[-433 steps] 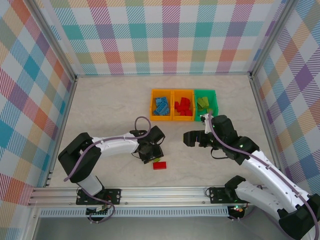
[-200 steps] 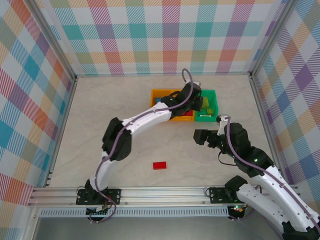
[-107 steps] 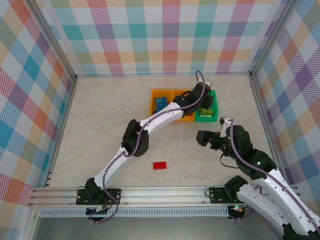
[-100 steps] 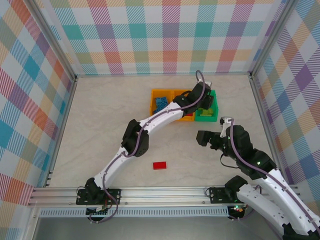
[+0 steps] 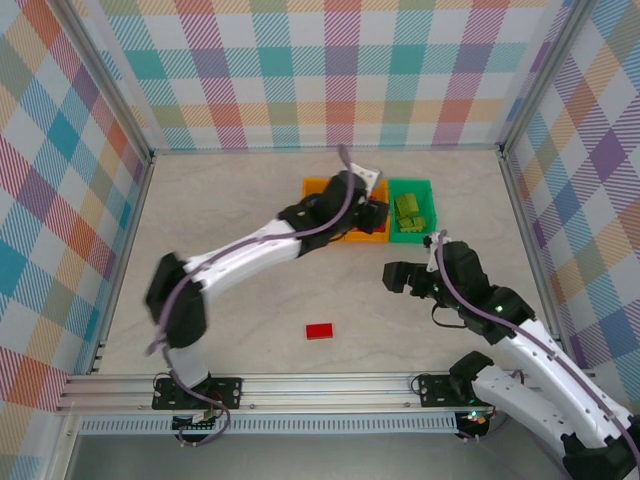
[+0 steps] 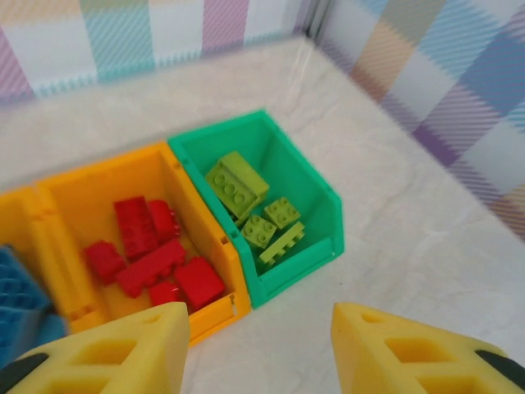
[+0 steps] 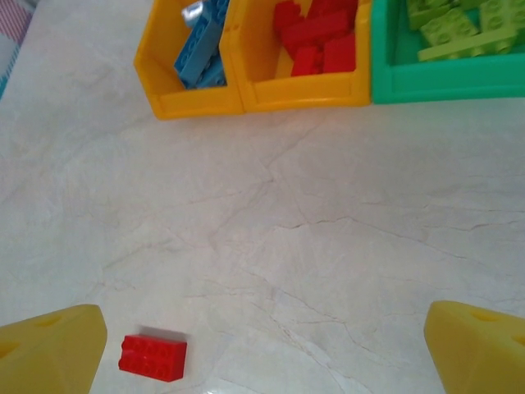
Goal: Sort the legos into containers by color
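On marbled tabletop [image 7: 328, 246] | studded red brick [image 7: 152, 358] | glossy rectangular bins [image 7: 299, 97]

Left gripper [image 6: 258, 341] back (jaws apart)

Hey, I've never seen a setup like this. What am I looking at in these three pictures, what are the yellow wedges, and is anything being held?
These are two white robot arms bolted to the near edge of a table. Each ends in a two-finger gripper. One picture comes from a fixed camera above and behind the arms. The other two come from small cameras on the wrists, so the yellow wedges at the bottom are each gripper's own fingers.

The left gripper is up by three joined bins. These hold blue bricks, red bricks and green bricks, one colour per bin. The right gripper looks down at a lone red brick lying on the table. Both grippers are open and hold nothing.
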`<action>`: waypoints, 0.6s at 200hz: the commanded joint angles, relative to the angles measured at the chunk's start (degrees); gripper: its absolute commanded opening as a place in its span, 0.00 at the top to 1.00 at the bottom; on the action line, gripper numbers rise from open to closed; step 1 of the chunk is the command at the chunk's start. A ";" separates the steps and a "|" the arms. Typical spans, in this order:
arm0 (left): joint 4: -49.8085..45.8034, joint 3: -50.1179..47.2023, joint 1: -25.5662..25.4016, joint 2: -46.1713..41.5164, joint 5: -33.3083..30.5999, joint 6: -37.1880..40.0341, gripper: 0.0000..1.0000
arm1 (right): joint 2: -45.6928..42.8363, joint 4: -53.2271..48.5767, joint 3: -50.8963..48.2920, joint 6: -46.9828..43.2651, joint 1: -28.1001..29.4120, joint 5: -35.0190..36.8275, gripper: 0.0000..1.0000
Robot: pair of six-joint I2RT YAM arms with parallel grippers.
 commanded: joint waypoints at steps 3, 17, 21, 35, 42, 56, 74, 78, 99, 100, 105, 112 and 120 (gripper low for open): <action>2.44 -11.75 -0.12 -15.22 -0.33 7.53 0.51 | 4.16 5.60 0.31 -6.60 0.17 -6.96 0.01; -1.42 -17.59 -0.13 -23.79 -0.56 11.80 0.50 | 7.58 8.29 0.21 -11.11 0.91 -9.77 0.05; -2.68 -19.14 -0.15 -26.22 -0.63 13.30 0.50 | 8.62 9.02 0.21 -12.66 1.27 -10.46 0.07; -7.91 -23.66 -0.13 -34.12 -0.92 18.66 0.44 | 12.60 11.11 0.30 -17.61 3.98 -10.46 0.09; -10.05 -25.75 -0.14 -37.64 -1.14 21.33 0.40 | 14.73 11.98 0.46 -19.90 5.54 -10.17 0.08; -14.32 -29.86 -0.16 -44.92 -1.07 28.13 0.35 | 19.34 13.36 1.16 -24.70 8.79 -9.90 0.08; -19.66 -35.20 -0.24 -53.70 0.95 39.39 0.24 | 24.23 14.74 1.33 -33.68 13.01 -9.57 0.08; -21.03 -36.46 -0.21 -55.61 1.26 41.78 0.21 | 25.08 14.85 1.27 -35.95 13.90 -9.70 0.07; -28.18 -41.19 -0.26 -64.17 3.71 52.34 0.00 | 28.57 14.93 0.73 -49.76 18.08 -10.30 0.04; -28.52 -41.42 -0.23 -64.53 3.68 52.71 0.00 | 28.74 14.94 0.71 -50.29 18.22 -10.36 0.04; -29.76 -42.55 -0.21 -66.39 4.01 54.14 0.00 | 29.39 15.23 0.45 -52.77 18.99 -10.57 0.03; -30.63 -44.29 -0.21 -68.80 3.93 55.48 0.00 | 30.24 15.76 0.03 -55.81 19.68 -11.01 0.03; -30.81 -46.44 -0.26 -71.83 3.73 56.83 0.00 | 31.38 15.91 0.07 -59.16 20.55 -11.76 0.03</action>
